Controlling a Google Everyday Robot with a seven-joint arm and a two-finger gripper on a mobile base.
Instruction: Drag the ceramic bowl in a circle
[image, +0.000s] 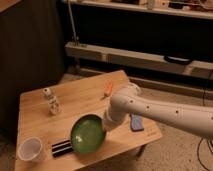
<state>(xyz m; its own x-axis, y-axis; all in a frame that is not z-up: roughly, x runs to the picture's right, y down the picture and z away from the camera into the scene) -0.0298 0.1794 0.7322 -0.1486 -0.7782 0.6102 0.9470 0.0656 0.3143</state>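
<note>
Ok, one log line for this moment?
ceramic bowl: near table front edge, beside dark striped object | gripper: at bowl rim, arm side

On the table (75, 107), the ceramic bowl (87, 134) sits by the near edge, midway across. The gripper (105, 128) is at the bowl's right rim, on an arm (160, 112) reaching in from the right. A flat packet (61, 147) lies just left of the bowl, and a cup (31, 148) stands at the near left corner. A small bottle (52, 102) stands far left, a slim stick (108, 89) lies near the far edge, and a flat pad (136, 122) lies right of the arm.
</note>
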